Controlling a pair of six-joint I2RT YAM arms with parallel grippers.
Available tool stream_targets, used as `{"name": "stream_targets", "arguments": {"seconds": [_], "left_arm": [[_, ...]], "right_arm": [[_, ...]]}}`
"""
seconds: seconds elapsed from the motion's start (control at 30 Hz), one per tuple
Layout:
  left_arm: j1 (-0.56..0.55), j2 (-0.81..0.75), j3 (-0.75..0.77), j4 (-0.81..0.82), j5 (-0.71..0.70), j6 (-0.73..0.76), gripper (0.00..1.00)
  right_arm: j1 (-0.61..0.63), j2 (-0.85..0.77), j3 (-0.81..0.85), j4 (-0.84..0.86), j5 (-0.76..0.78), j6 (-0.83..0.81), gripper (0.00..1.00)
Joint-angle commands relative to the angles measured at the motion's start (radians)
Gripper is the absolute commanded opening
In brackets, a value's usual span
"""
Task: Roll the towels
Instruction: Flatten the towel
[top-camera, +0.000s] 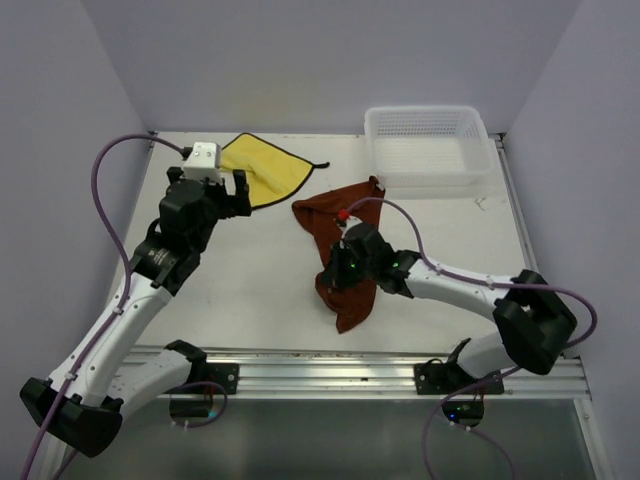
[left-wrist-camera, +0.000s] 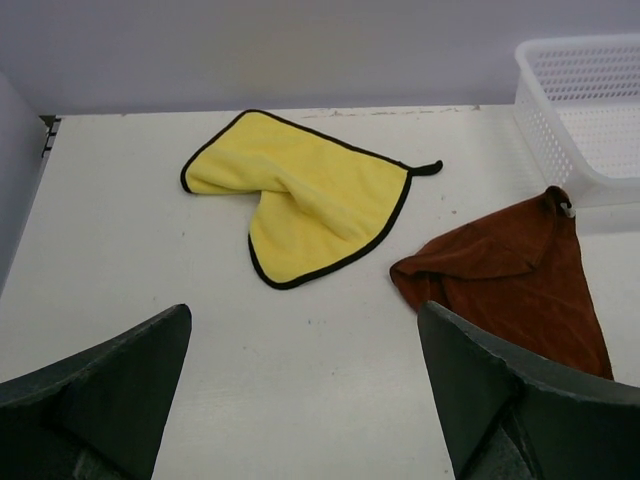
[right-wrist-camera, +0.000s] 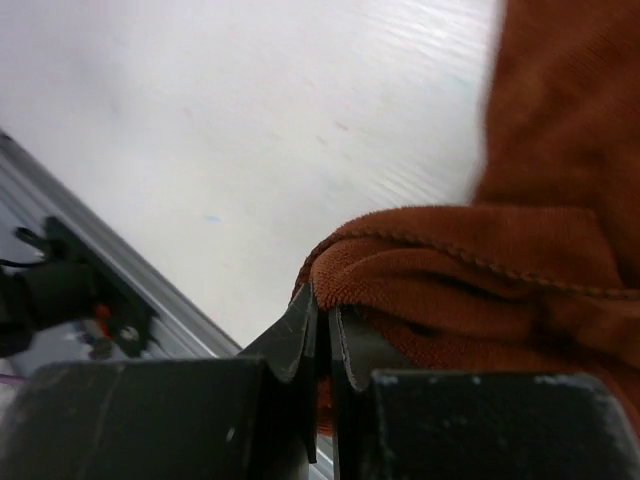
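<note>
Brown towel (top-camera: 322, 222) lies bunched in the middle of the table (top-camera: 250, 285), one corner reaching towards the basket (top-camera: 420, 111) at the far right, another trailing towards the near edge. The yellow towel (top-camera: 262, 172) sits apart at the far left, flat but with a fold across it. Neither is rolled yet.

The right gripper (right-wrist-camera: 322, 305) holds the brown towel's near-left edge up off the table. Its fingers are pressed together, and from the wrist view they seem to nip a doubled hem, with a sliver of cloth between the tips.

From where I stand the cloth looks too crumpled to roll as it lies. I would draw that pinched edge out and lay the towel flat first, low over the table so it doesn't fold under itself, then start the roll from one straight side. A thin pinch like this may slip if tugged hard.

The right arm reaches in from the near right, stretched low with the wrist tipped down. The left arm is raised on the left, and the left gripper (left-wrist-camera: 305, 312) is spread wide, holding nothing and facing the yellow towel.
</note>
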Motion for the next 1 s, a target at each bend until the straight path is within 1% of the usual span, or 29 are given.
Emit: {"name": "stream_targets", "arguments": {"seconds": [0.0,0.03,0.07,0.1,0.17,0.2,0.27,0.3,0.33,0.37,0.4,0.43,0.47,0.5,0.6,0.63,0.67,0.7,0.83,0.87,0.93,0.97], "left_arm": [[-0.006,-0.034,0.016,-0.085,0.033,-0.064,0.99],[-0.006,-0.047,0.012,-0.110,0.031,-0.072,0.99],[-0.006,-0.076,0.004,-0.120,0.021,-0.086,0.99],[-0.006,-0.093,-0.011,-0.127,0.016,-0.090,0.99],[-0.006,-0.145,-0.031,-0.154,-0.004,-0.103,1.00],[-0.006,-0.160,-0.049,-0.163,-0.012,-0.106,0.99],[-0.006,-0.195,-0.069,-0.188,-0.027,-0.119,1.00],[-0.006,-0.200,-0.088,-0.191,-0.027,-0.123,1.00],[-0.006,-0.205,-0.096,-0.205,-0.028,-0.129,1.00],[-0.006,-0.203,-0.100,-0.213,-0.024,-0.136,1.00],[-0.006,-0.199,-0.103,-0.220,-0.022,-0.141,1.00],[-0.006,-0.196,-0.105,-0.235,-0.021,-0.146,0.99],[-0.006,-0.194,-0.103,-0.239,-0.018,-0.150,0.99],[-0.006,-0.194,-0.106,-0.243,-0.018,-0.153,0.99],[-0.006,-0.208,-0.120,-0.245,-0.021,-0.161,1.00],[-0.006,-0.216,-0.128,-0.237,-0.021,-0.164,1.00],[-0.006,-0.214,-0.140,-0.234,-0.018,-0.167,1.00],[-0.006,-0.216,-0.146,-0.226,-0.013,-0.169,1.00],[-0.006,-0.194,-0.168,-0.217,0.014,-0.190,1.00],[-0.006,-0.193,-0.177,-0.213,0.025,-0.196,1.00],[-0.006,-0.185,-0.182,-0.206,0.044,-0.212,0.99],[-0.006,-0.182,-0.189,-0.202,0.071,-0.228,0.99]], "right_arm": [[0.047,0.141,0.191,0.198,-0.037,0.102,0.00],[0.056,0.178,0.227,0.207,-0.036,0.117,0.00],[0.057,0.253,0.261,0.215,-0.034,0.151,0.00],[0.059,0.289,0.326,0.221,-0.033,0.169,0.00],[0.064,0.368,0.394,0.246,-0.037,0.217,0.00],[0.064,0.440,0.458,0.260,-0.039,0.228,0.00],[0.070,0.519,0.526,0.260,-0.059,0.246,0.00],[0.068,0.584,0.589,0.252,-0.065,0.246,0.00],[0.068,0.606,0.614,0.226,-0.069,0.249,0.01],[0.067,0.619,0.629,0.217,-0.071,0.248,0.04],[0.068,0.625,0.640,0.215,-0.073,0.239,0.11],[0.068,0.619,0.642,0.208,-0.070,0.228,0.15],[0.068,0.613,0.642,0.198,-0.066,0.204,0.22],[0.067,0.607,0.652,0.169,-0.068,0.193,0.38],[0.041,0.576,0.675,0.116,-0.108,0.151,0.51],[0.018,0.547,0.678,0.105,-0.114,0.136,0.52],[0.004,0.532,0.680,0.105,-0.122,0.127,0.55],[-0.027,0.512,0.680,0.065,-0.126,0.121,0.56],[-0.113,0.406,0.649,0.020,-0.178,0.081,0.59],[-0.128,0.351,0.634,0.013,-0.175,0.067,0.60],[-0.162,0.297,0.588,-0.027,-0.159,0.029,0.61],[-0.168,0.253,0.562,-0.050,-0.131,-0.016,0.61]]}}
